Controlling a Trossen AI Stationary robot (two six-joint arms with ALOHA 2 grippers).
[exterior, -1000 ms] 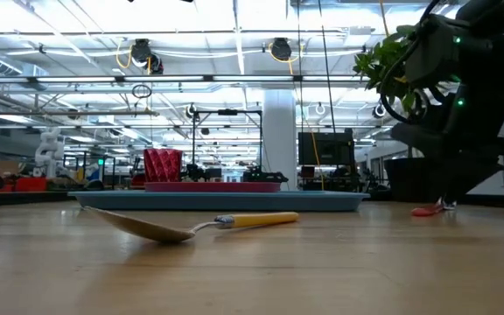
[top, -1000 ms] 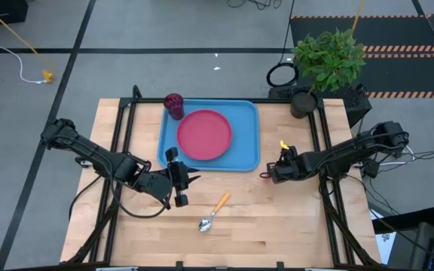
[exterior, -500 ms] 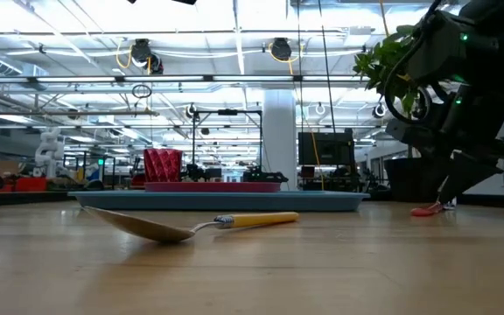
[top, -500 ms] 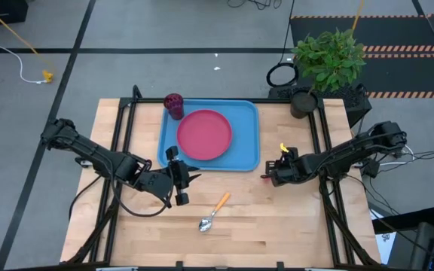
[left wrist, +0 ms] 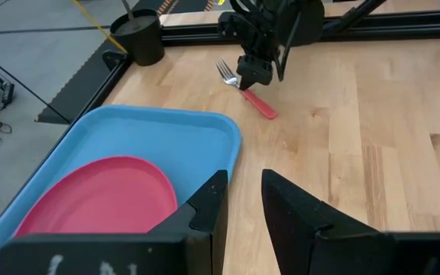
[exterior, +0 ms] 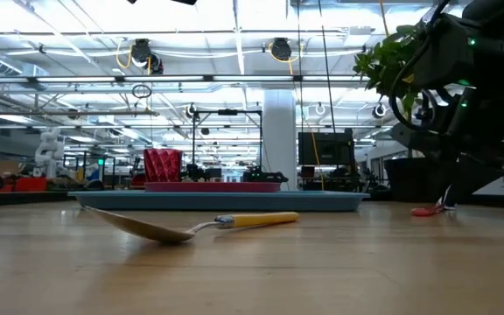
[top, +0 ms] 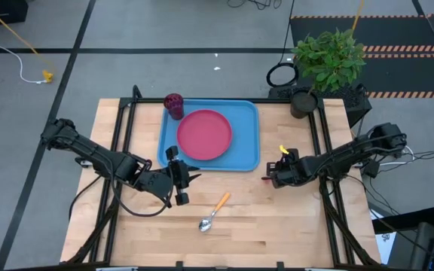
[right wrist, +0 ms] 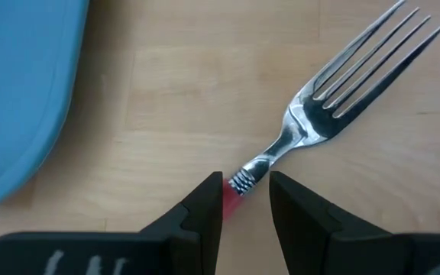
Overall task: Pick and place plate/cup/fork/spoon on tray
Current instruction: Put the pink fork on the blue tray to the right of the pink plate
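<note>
The fork point(right wrist: 334, 84) lies flat on the wooden table, just right of the light blue tray point(top: 249, 120). It also shows in the left wrist view point(left wrist: 260, 105). My right gripper point(right wrist: 245, 200) is low over it and slightly open, one finger on each side of the red handle's top by the metal neck. The pink-red plate point(top: 203, 135) lies in the tray. The dark red cup point(top: 174, 105) stands upright at the tray's far left corner. The orange-handled spoon point(top: 213, 213) lies on the table in front of the tray. My left gripper point(top: 194, 178) waits narrowly open by the tray's near left corner. My right gripper's fingers come from above, slanting from the table's right, and lie across the fork's handle end next to the neck point(right wrist: 231, 200). One finger point(right wrist: 205, 206) is close against the handle. I cannot tell whether it touches. The fork lies flat on the table.
A potted plant point(top: 326, 60) stands at the table's far right corner. Black frame rails run along both sides of the table. Bare wood lies between the tray and the near edge, around the spoon.
My right arm has stayed at the fork. The fork lies where it was.
</note>
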